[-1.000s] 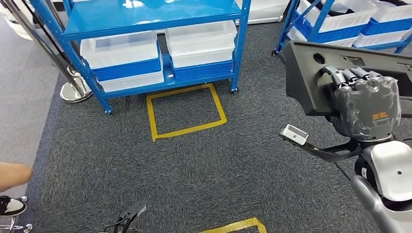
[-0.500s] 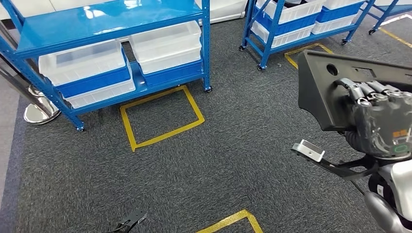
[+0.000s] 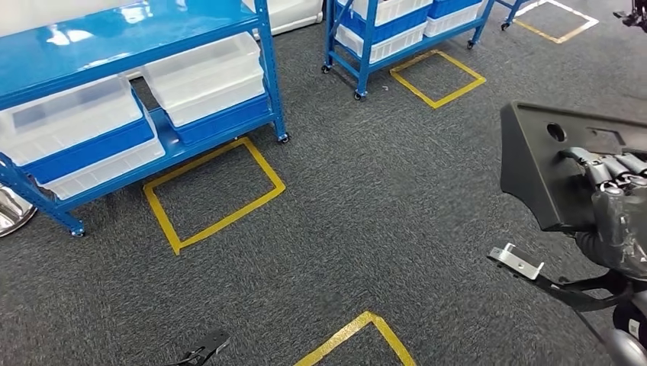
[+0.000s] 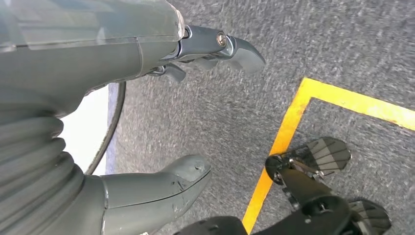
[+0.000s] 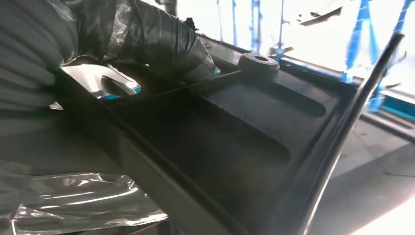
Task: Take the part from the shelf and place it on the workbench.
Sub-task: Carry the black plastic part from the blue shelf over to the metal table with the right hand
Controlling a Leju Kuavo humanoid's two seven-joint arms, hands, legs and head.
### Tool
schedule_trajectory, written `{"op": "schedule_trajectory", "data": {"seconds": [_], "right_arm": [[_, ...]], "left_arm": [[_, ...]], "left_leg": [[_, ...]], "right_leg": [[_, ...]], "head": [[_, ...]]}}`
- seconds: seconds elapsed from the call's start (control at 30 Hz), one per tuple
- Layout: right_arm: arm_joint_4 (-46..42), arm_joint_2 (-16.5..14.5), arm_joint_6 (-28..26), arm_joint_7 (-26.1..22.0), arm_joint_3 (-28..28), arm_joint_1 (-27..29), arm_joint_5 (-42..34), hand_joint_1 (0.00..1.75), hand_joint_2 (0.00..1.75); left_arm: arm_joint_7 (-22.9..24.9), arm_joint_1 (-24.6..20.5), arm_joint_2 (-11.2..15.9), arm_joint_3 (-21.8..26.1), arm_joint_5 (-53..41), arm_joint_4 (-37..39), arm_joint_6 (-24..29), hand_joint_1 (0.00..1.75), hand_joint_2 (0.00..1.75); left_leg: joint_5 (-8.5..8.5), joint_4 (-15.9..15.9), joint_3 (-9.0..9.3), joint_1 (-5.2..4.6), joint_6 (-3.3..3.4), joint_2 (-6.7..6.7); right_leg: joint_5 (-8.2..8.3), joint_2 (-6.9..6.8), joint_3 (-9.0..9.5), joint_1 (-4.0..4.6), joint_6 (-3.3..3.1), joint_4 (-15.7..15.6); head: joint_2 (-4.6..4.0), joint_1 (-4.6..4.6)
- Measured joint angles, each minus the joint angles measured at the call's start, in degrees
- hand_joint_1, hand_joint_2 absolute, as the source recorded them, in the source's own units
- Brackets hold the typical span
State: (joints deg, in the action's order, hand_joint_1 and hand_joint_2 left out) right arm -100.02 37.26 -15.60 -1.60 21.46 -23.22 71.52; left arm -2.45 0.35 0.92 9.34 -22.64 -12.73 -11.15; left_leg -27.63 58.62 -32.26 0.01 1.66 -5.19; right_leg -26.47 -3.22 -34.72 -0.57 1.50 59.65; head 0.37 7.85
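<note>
Plainly, the right hand's (image 3: 622, 221) fingers (image 3: 603, 166) are curled over the upper edge of the black part (image 3: 538, 171), carried upright above the carpet, clear of the blue shelf (image 3: 114, 46). The left hand (image 4: 147, 112) hangs slack, fingers apart, holding nothing. With no bench in sight, a jolt while walking could lever the wide panel loose from that one-edge hold.

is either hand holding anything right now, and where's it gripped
The right hand grips the black part with fingers hooked over its upper rim. The left hand holds nothing, its fingers apart.
</note>
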Motion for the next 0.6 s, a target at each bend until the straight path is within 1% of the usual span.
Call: {"op": "schedule_trajectory", "data": {"seconds": [0.03,0.07,0.1,0.13,0.17,0.2,0.23,0.27,0.3,0.33,0.37,0.4,0.43,0.47,0.5,0.53,0.57,0.6], "right_arm": [[-0.1,0.0,0.0,-0.1,-0.4,0.2,0.1,1.75,1.75],[-0.2,0.0,-0.1,-0.1,-0.7,0.3,0.2,1.75,1.75],[-0.3,0.1,-0.1,-0.2,-1.0,0.5,0.4,1.75,1.75],[-0.4,0.1,0.0,-0.2,-1.1,0.5,0.5,1.75,1.75],[-0.5,0.2,0.0,-0.3,-1.2,0.5,0.8,1.75,1.75],[-0.5,0.2,0.0,-0.3,-1.3,0.5,1.1,1.75,1.75],[-0.6,0.2,0.1,-0.3,-1.3,0.5,1.5,1.75,1.75],[-0.6,0.2,0.1,-0.4,-1.3,0.5,2.0,1.75,1.75],[-0.6,0.2,0.1,-0.3,-1.2,0.5,2.5,1.75,1.75],[-0.6,0.2,0.1,-0.3,-1.2,0.5,2.9,1.75,1.75],[-0.6,0.3,0.1,-0.1,-1.3,0.5,3.4,1.75,1.75],[-0.6,0.3,0.1,0.0,-1.3,0.5,3.9,1.75,1.75],[-0.6,0.4,0.1,0.1,-1.3,0.5,4.3,1.75,1.75],[-0.5,0.4,0.1,0.2,-1.3,0.4,4.6,1.75,1.75],[-0.5,0.5,0.1,0.3,-1.3,0.3,4.9,1.75,1.75],[-0.5,0.5,0.1,0.3,-1.3,0.2,5.3,1.75,1.75],[-0.5,0.6,0.2,0.4,-1.3,0.1,5.7,1.75,1.75],[-0.5,0.8,0.3,0.6,-1.3,0.0,6.2,1.75,1.75]], "left_arm": [[0.0,0.0,0.0,0.0,0.0,0.0,0.0,0.0,1.75],[0.0,-0.1,0.0,0.0,0.0,0.0,0.0,0.0,1.75],[0.0,-0.2,0.0,0.0,0.0,0.0,0.0,0.0,1.75],[0.0,-0.2,0.0,0.0,0.0,0.0,0.0,0.0,1.75],[0.0,-0.3,0.0,0.0,0.0,0.0,0.0,0.0,1.75],[0.0,-0.3,0.0,-0.1,0.0,0.1,0.0,0.0,1.75],[-0.1,-0.2,0.0,-0.1,0.0,0.1,0.0,0.0,1.75],[-0.1,-0.1,0.0,-0.1,-0.1,0.2,0.0,0.0,1.75],[-0.1,0.0,0.0,-0.1,-0.1,0.2,0.0,0.0,1.75],[-0.1,0.0,0.0,-0.1,-0.2,0.2,0.0,0.0,1.75],[-0.1,0.1,0.0,-0.1,-0.3,0.3,0.0,0.0,1.75],[-0.1,0.1,0.0,-0.1,-0.4,0.3,0.1,0.0,1.75],[-0.2,0.1,0.0,-0.1,-0.5,0.3,0.1,0.0,1.75],[-0.2,0.1,0.1,-0.1,-0.7,0.3,0.1,0.0,1.75],[-0.2,0.1,0.1,-0.1,-0.8,0.3,0.1,0.0,1.75],[-0.2,0.1,0.1,-0.1,-0.9,0.3,0.1,0.0,1.75],[-0.2,0.1,0.1,-0.1,-1.0,0.3,0.1,0.0,1.75],[-0.3,0.0,0.1,-0.1,-1.1,0.3,0.1,0.0,1.75]], "left_leg": [[-0.03,0.0,0.08,-0.12,-0.26,-0.51],[-0.06,-0.1,0.2,-0.14,-0.55,-1.06],[-0.29,0.1,0.24,-0.06,-0.87,-1.06],[-0.99,0.7,0.02,0.04,-1.16,-0.29],[-2.29,2.4,-0.65,0.16,-1.4,0.96],[-4.13,5.3,-1.89,0.32,-1.57,2.56],[-6.13,9.0,-3.55,0.38,-1.68,3.79],[-7.68,12.7,-5.24,0.42,-1.76,4.4],[-8.31,15.3,-6.44,0.42,-1.8,4.68],[-7.81,15.9,-6.74,0.42,-1.77,4.79],[-6.26,14.2,-6.0,0.43,-1.66,4.95],[-4.02,10.8,-4.4,0.45,-1.47,5.59],[-2.2,6.9,-2.63,0.51,-1.2,7.02],[-0.98,3.5,-1.08,0.59,-0.99,8.38],[-0.42,1.4,-0.14,0.6,-0.81,9.45],[-0.5,0.6,0.21,0.57,-0.68,9.91],[-0.44,0.3,0.3,0.48,-0.57,9.37],[-0.2,0.0,0.35,0.53,-0.27,8.66]], "right_leg": [[-0.03,0.21,-0.08,0.21,-0.28,-0.2],[0.16,0.92,-0.21,0.18,-0.58,-0.4],[0.33,1.48,-0.23,0.05,-0.9,-0.6],[0.55,2.03,-0.22,-0.11,-1.26,-0.8],[0.78,2.54,-0.22,-0.28,-1.64,-1.0],[0.95,3.04,-0.25,-0.39,-1.91,-1.1],[1.05,3.63,-0.37,-0.38,-2.1,-1.1],[1.1,4.26,-0.49,-0.35,-2.18,-1.1],[1.13,4.97,-0.58,-0.32,-2.21,-1.0],[1.14,5.68,-0.63,-0.3,-2.22,-0.9],[1.14,6.4,-0.63,-0.29,-2.21,-0.8],[1.12,7.1,-0.63,-0.3,-2.19,-0.7],[1.12,7.78,-0.68,-0.28,-2.09,-0.5],[1.15,8.5,-0.85,-0.29,-1.88,-0.4],[1.27,9.21,-1.13,-0.38,-1.54,-0.3],[1.46,9.92,-1.45,-0.52,-1.11,-0.2],[1.72,10.68,-1.73,-0.69,-0.64,-0.3],[1.86,10.99,-1.94,-0.84,-0.27,-0.4]], "head": [[0.0,0.01],[0.0,0.01],[0.0,0.01],[0.0,0.01],[0.0,0.04],[0.0,0.08],[0.0,0.1],[0.0,0.13],[0.0,0.13],[0.0,0.13],[0.0,0.13],[0.0,0.13],[0.0,0.12],[0.0,0.1],[0.01,0.1],[0.01,0.11],[0.01,0.12],[0.01,0.13]]}}
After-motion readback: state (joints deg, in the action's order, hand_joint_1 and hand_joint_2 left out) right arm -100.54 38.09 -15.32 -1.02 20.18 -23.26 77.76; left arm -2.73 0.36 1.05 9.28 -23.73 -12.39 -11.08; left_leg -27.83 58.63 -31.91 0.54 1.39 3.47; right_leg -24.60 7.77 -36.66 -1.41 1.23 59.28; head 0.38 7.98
